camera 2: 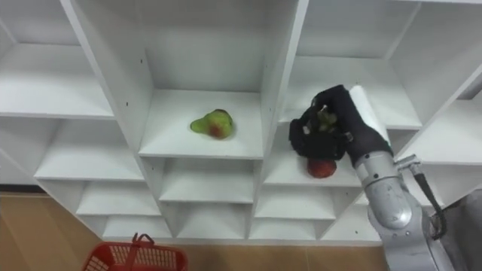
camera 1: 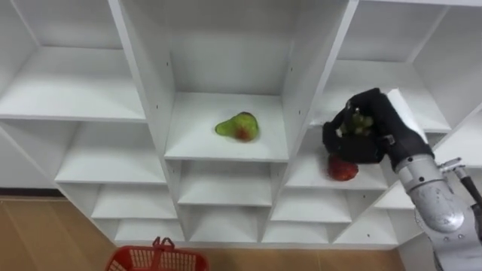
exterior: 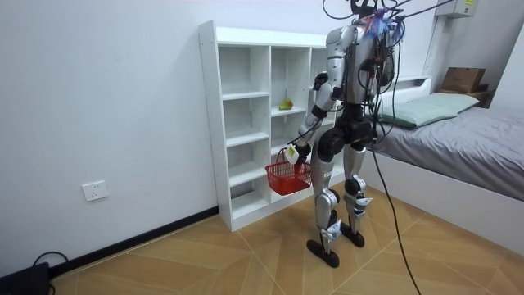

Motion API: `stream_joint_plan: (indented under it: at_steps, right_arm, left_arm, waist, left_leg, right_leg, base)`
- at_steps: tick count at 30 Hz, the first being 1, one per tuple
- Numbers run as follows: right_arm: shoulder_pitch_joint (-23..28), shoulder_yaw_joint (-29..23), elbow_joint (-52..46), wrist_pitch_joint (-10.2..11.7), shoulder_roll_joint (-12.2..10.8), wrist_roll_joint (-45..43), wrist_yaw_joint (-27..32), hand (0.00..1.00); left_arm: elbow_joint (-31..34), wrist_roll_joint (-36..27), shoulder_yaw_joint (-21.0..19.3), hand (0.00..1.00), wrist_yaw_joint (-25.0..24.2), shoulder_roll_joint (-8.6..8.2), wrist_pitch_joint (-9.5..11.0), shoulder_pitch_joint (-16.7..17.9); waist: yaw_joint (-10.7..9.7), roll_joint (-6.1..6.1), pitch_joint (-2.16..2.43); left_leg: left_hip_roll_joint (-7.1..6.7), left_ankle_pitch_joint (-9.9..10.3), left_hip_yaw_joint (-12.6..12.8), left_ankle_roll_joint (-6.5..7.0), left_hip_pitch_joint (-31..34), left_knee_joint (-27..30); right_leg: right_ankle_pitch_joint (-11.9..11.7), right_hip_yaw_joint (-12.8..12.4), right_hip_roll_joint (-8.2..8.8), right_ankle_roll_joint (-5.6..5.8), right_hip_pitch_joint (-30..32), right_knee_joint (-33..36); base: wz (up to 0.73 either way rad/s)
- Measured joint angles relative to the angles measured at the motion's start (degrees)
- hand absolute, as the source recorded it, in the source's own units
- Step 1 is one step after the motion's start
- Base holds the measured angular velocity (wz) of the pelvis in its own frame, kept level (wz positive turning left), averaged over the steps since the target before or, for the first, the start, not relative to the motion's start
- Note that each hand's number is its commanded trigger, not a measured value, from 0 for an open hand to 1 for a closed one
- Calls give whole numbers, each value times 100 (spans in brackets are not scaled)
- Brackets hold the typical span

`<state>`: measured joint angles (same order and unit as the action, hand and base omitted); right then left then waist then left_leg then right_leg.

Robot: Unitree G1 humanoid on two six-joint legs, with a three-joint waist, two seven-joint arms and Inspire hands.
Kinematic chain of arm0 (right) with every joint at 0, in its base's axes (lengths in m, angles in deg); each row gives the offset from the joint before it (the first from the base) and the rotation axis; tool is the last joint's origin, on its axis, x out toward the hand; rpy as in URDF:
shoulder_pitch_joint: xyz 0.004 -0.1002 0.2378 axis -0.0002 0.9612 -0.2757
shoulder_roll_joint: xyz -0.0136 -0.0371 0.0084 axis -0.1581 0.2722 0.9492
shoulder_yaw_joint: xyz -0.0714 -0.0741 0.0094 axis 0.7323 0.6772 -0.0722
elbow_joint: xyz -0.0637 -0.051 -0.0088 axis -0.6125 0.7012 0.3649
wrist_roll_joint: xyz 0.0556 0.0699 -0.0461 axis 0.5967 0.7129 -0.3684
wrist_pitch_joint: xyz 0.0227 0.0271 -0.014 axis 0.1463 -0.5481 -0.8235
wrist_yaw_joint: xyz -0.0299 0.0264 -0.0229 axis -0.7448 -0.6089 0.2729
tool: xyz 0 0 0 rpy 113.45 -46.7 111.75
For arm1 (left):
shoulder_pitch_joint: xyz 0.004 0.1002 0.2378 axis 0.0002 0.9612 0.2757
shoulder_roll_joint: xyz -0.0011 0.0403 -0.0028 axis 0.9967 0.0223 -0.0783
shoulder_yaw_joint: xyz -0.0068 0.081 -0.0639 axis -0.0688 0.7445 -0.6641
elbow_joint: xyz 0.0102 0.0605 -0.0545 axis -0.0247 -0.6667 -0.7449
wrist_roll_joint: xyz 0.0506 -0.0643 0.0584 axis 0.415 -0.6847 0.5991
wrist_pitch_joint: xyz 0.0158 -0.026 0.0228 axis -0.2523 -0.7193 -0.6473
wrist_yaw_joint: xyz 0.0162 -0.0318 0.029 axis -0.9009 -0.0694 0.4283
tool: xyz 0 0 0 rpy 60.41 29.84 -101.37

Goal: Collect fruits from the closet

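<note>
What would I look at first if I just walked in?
The robot's black right hand grabs your eye first, curled round some green fruit at the right cubby of the white shelf, just above a red fruit. A green-and-red pear lies alone in the middle cubby, and a red basket hangs from the left hand.

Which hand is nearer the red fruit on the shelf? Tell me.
Right. The right hand, curled round green fruit, is just above the red fruit; the left hand hangs low, holding the red basket.
</note>
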<state>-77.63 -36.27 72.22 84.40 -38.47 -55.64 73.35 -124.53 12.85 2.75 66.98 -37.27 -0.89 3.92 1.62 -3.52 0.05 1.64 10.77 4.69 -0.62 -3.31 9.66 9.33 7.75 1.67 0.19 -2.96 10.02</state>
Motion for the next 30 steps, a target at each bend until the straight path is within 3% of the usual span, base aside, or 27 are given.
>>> stream_joint_plan:
  at_steps: [4,11,15,18,25,30]
  right_arm:
    - [158,66,-35,-19,-46,-19,-361,100]
    - [354,168,-691,-78,-509,-110,-723,100]
    - [358,297,-691,-78,-603,-94,-921,100]
    - [361,358,-690,-78,-618,33,-931,100]
    - [364,605,-683,-78,-678,11,-1005,100]
    - [365,903,-612,-74,-675,10,-1088,100]
  left_arm:
    - [0,5,33,100,-18,-2,74,-26]
    - [10,2,162,100,-122,-11,112,-78]
    - [4,-2,262,100,-87,-15,122,-248]
    - [12,8,324,100,-82,-40,122,-355]
    - [764,16,481,100,-151,-133,165,-425]
    - [908,16,719,100,-148,-194,229,-478]
  waist:
    - [4,37,-29]
    - [0,98,-24]
    - [-5,131,-46]
    - [-3,190,-65]
    - [12,263,-23]
    - [9,273,-26]
  left_leg:
    - [-1,0,8,0,25,4]
    - [2,0,75,1,71,0]
    - [3,0,90,1,72,-4]
    - [9,0,119,1,80,-6]
    - [14,0,126,2,192,47]
    - [21,0,136,2,193,50]
  right_leg:
    - [0,-18,-1,0,13,-2]
    - [-1,-110,-8,0,95,-19]
    - [-1,-139,-11,0,103,-17]
    - [-3,-157,-16,1,129,-1]
    - [-6,-151,-11,-4,256,79]
    - [-9,-154,-16,-9,270,77]
  base:
    - [0]
    - [-6]
    - [-1]
    - [-3]
    - [-1]
    - [0]
